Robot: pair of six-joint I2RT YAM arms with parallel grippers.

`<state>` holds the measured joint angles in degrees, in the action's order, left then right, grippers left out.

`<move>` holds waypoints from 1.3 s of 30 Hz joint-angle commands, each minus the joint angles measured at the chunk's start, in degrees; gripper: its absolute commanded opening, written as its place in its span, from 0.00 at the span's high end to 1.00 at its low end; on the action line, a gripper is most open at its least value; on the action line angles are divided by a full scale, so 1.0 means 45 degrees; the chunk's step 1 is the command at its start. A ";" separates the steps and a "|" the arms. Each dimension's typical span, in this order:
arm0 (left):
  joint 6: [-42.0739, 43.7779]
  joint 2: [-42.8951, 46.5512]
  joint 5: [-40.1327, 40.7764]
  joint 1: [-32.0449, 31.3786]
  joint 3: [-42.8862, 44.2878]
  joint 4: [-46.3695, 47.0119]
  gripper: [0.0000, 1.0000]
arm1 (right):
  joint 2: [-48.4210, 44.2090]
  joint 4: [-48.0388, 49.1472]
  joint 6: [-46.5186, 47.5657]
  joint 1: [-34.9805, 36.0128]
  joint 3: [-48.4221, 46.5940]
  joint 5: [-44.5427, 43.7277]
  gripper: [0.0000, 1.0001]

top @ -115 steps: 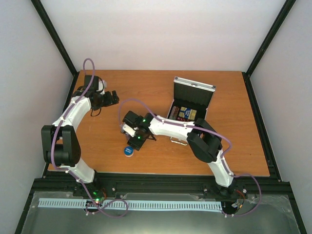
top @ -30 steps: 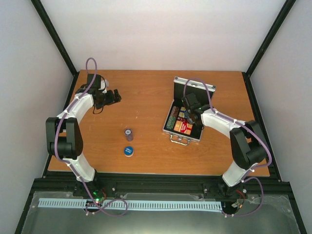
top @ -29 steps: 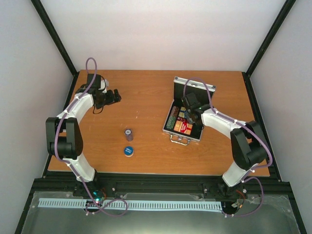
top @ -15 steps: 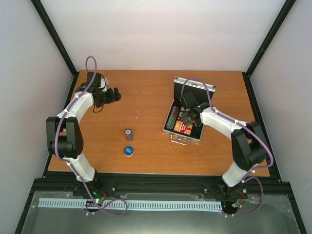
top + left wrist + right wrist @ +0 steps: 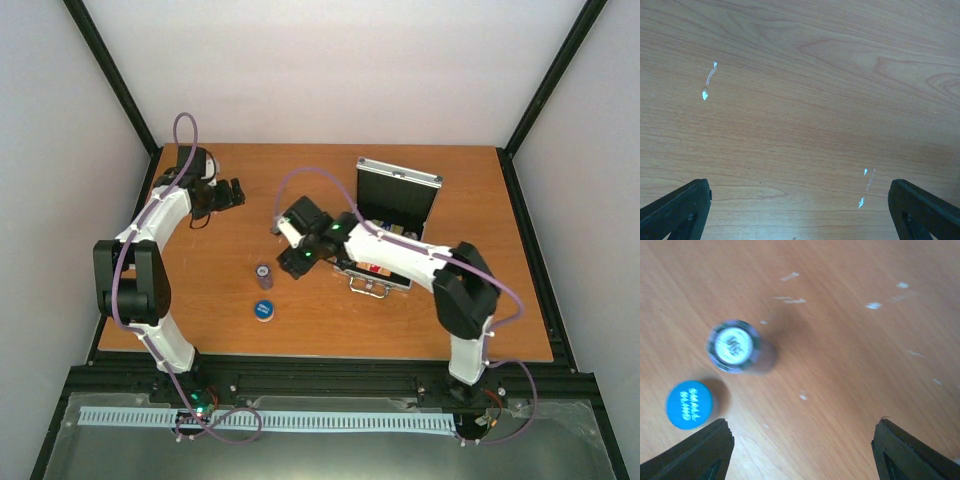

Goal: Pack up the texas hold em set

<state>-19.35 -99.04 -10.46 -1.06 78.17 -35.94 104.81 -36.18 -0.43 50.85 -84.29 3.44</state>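
The right gripper [image 5: 801,429] is standing wide open with nothing between its fingers, and it is hanging over bare wood a little to one side of the chip stack [image 5: 733,346], not yet around it. The short stack is standing upright on the table [image 5: 480,320], out in the open left of the case. Just beside it, apart and not touching, the round blue disc [image 5: 689,404] is lying flat with its lettering up. Over at the far left of the table the left gripper [image 5: 799,187] is also gaping open and empty, looking down at plain wood well away from everything. The silver case [image 5: 398,192] is sitting toward the right with its lid propped up. The right arm [image 5: 400,255] is stretching across the tray, so only bits of red, orange, blue and yellow are peeking out on either side of it, and I cannot tell what is packed in there. The way I am reading it, the job is getting on but is not finished. At least the chip stack and the disc are waiting to be carried over, and the lid is waiting to be shut. I am not spotting any dice on the table.
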 commanded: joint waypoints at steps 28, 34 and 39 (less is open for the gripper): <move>-0.0182 0.1340 0.0276 0.0109 -0.0084 -0.0318 0.00 | 0.5674 -0.1207 0.0756 0.1317 -0.5230 0.1701 0.73; -0.0128 0.1380 0.0260 0.0099 -0.0193 -0.0284 0.00 | 0.4911 -0.0833 0.0685 0.1317 -0.4569 0.0872 0.93; -0.0139 0.1430 0.0198 0.0107 -0.0299 -0.0194 0.00 | 0.3046 -0.0188 0.0307 0.1315 -0.2792 -0.2321 0.97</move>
<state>-20.32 -94.74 -9.39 -1.06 76.88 -37.10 126.91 -39.44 2.46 56.40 -102.39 5.48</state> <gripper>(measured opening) 0.998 0.401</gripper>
